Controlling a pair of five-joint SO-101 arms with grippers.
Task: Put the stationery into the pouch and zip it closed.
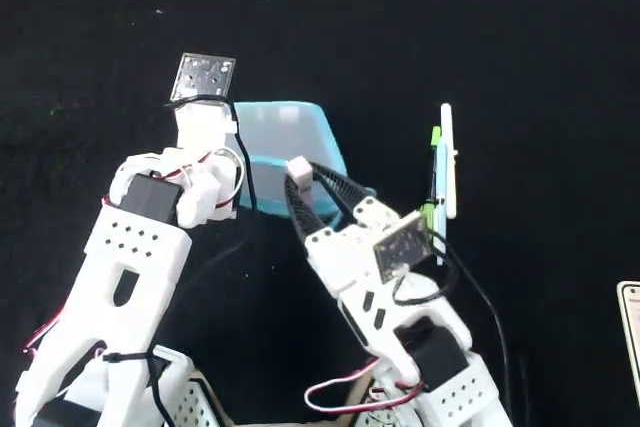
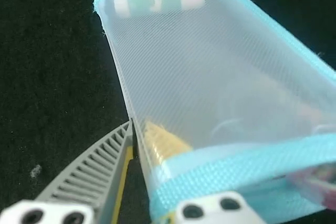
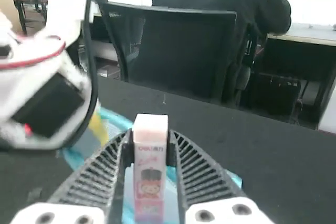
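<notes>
Left hand (image 2: 137, 136) clamps pouch (image 2: 210, 77) rim, likely holding it open; right hand (image 3: 150, 137) grips eraser (image 3: 150, 182) over its 6 o'clock mouth; pens (image 1: 443, 162) at 3 o'clock.

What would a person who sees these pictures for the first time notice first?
The right gripper holds a pink and white eraser between its fingers, close by the light blue mesh pouch in the middle of the black table. The left gripper clamps the pouch's edge, and some pens lie beside the pouch.
</notes>
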